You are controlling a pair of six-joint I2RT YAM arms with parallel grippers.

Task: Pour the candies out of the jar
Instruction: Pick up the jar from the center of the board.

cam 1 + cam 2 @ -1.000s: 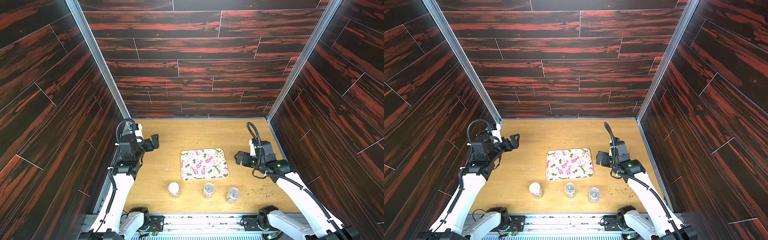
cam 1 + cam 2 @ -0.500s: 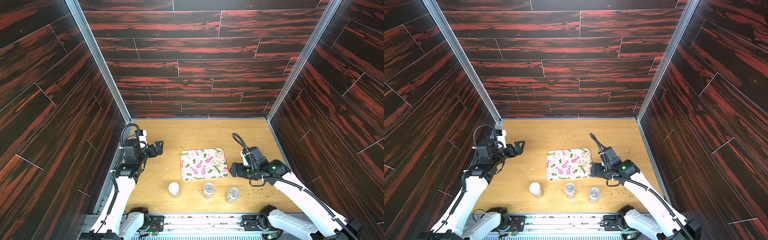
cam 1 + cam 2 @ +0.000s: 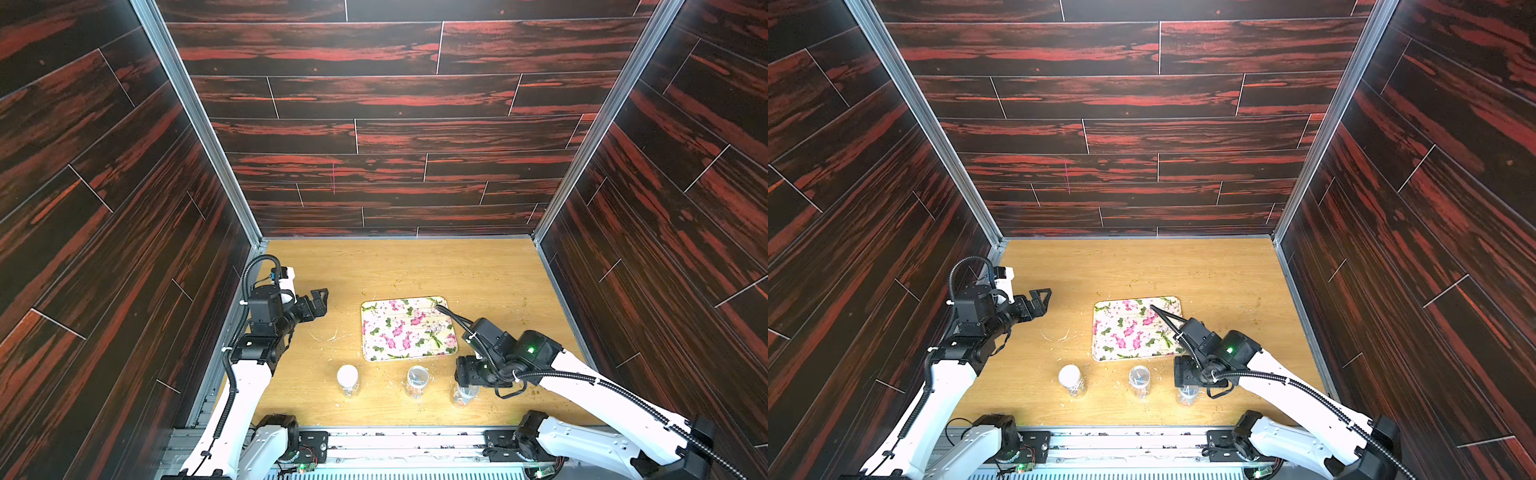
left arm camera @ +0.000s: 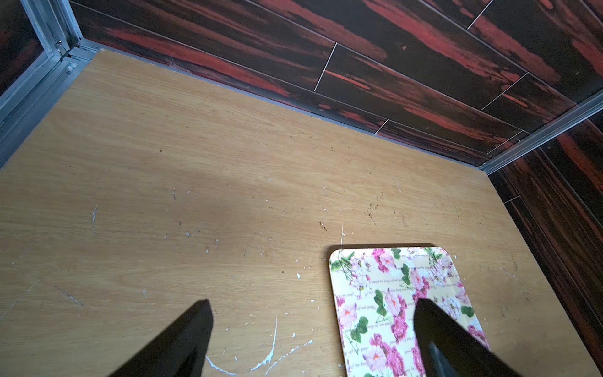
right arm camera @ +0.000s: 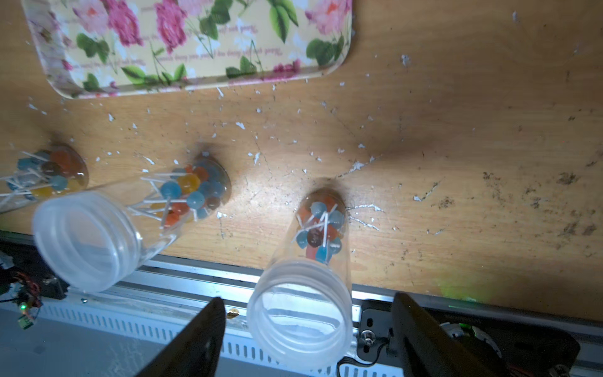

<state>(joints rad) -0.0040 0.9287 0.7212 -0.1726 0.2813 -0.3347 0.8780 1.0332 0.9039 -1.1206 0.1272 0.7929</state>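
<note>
The rightmost jar (image 5: pixel 303 287), clear and probably light, slippery plastic, is stood at the table's (image 5: pixel 456 130) front edge, candies (image 5: pixel 318 228) at its bottom. Its mouth is flanked, seemingly untouched, by the right gripper (image 5: pixel 308 302), jaws spread; the body below the threads is best clamped. The left gripper (image 4: pixel 313 303) is spread, empty.

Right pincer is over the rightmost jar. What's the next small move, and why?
Probably lower the right pincer slightly and close it on the lidless jar: its fingers stand either side of the jar's neck, not touching, and the candies lie at its bottom.
</note>
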